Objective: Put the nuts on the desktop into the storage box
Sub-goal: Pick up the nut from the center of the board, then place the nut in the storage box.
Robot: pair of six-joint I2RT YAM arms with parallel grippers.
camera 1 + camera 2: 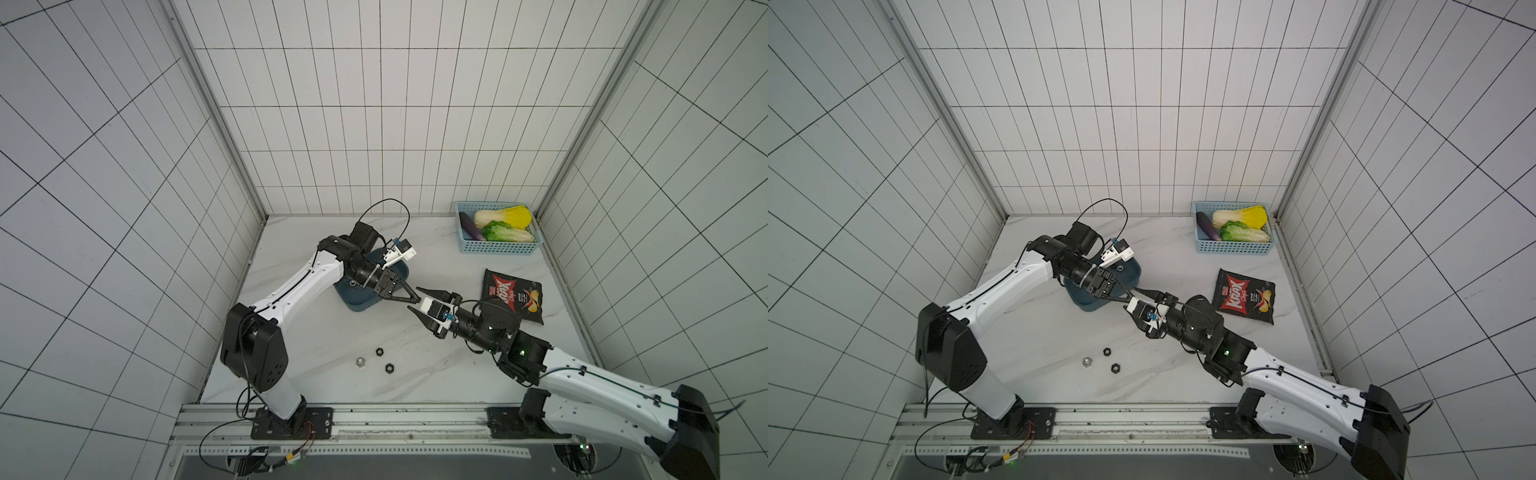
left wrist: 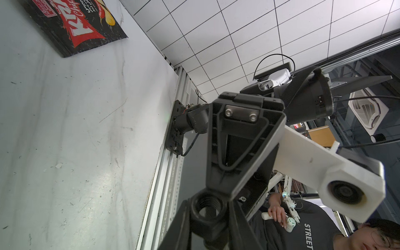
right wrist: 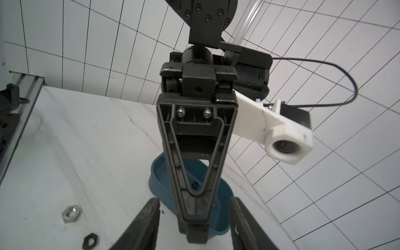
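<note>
Left wrist view | left gripper (image 1: 419, 298) clamping black nut (image 2: 205, 208) | right gripper (image 3: 194, 201) gaping around left gripper's tip | chips bag lying on table (image 1: 415, 374)

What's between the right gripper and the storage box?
The left gripper, shut on a black nut, sits between the right gripper and the storage box; clearest in the right wrist view.

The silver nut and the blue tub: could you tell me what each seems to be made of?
The silver nut looks like bare metal: pale grey, dully shiny, with crisp flat sides. The blue tub looks like moulded plastic, probably: smooth, even colour, soft sheen, thin rounded rim.
</note>
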